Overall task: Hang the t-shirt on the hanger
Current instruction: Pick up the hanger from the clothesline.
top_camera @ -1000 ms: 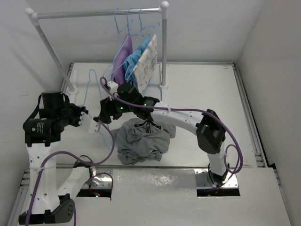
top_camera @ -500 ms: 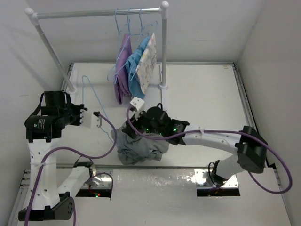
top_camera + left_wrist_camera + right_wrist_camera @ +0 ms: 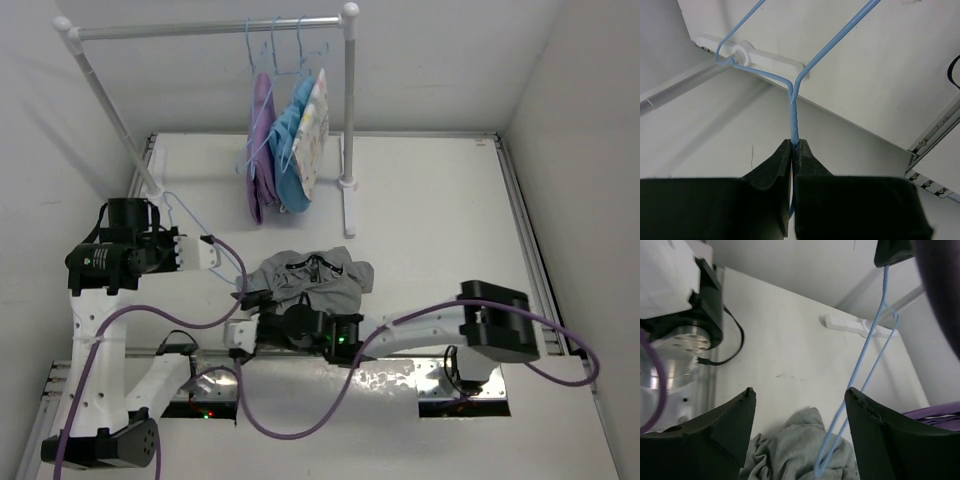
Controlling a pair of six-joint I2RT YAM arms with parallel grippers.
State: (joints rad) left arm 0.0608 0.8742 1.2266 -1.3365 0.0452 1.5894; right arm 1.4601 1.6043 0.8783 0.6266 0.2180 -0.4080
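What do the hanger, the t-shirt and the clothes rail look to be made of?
Hanger: thin wire, probably metal with a smooth light-blue coating; it keeps sharp bends.
T-shirt: soft grey fabric, likely a cotton knit, matte, lying crumpled in loose folds.
Clothes rail: rigid straight tube with a smooth pale finish, either painted metal or plastic; the look leaves that open.

My top camera hangs high behind the arm bases and looks down and forward over the whole table [image 3: 430, 190]. My left wrist camera sits tight behind the left gripper [image 3: 794, 145], looking past the fingertips along the hanger [image 3: 793, 117] to the rack foot [image 3: 742, 50] beyond. My right wrist camera looks low and forward through the right gripper [image 3: 800, 390], with the t-shirt [image 3: 790, 455] close between the fingers. Both wrist views share the hanger and that foot, and the top view covers both.
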